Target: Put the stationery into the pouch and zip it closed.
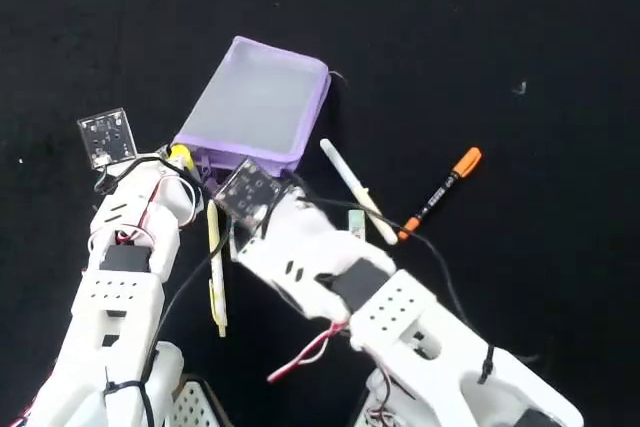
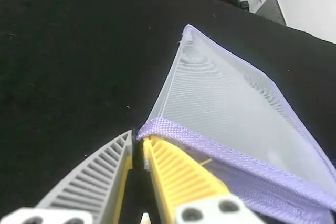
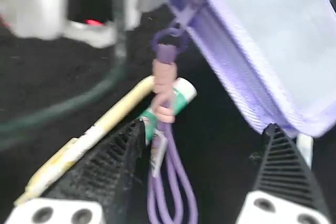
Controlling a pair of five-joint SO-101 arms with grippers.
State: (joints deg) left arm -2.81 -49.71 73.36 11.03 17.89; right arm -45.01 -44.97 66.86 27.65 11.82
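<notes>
A lilac mesh pouch [image 1: 260,105] lies at the table's middle. My left gripper [image 1: 185,159] sits at its near left corner. In the left wrist view the grey and yellow fingers [image 2: 176,174] of my left gripper [image 2: 139,140] are shut on the pouch's purple edge [image 2: 210,148]. My right gripper [image 3: 205,129] stands open just before the pouch [image 3: 273,51], with the purple zipper cord [image 3: 168,182] hanging between its black fingers [image 3: 115,174]. Beside the cord lies a cream pen [image 3: 100,129] with a green-white piece by it. The right arm [image 1: 320,257] covers that spot from above.
The cream pen [image 1: 215,267] lies between the two arms. A white pen [image 1: 352,187] and an orange-capped black marker [image 1: 440,192] lie right of the pouch, with a small green piece [image 1: 356,219] near them. Black cloth spreads to the right and far side.
</notes>
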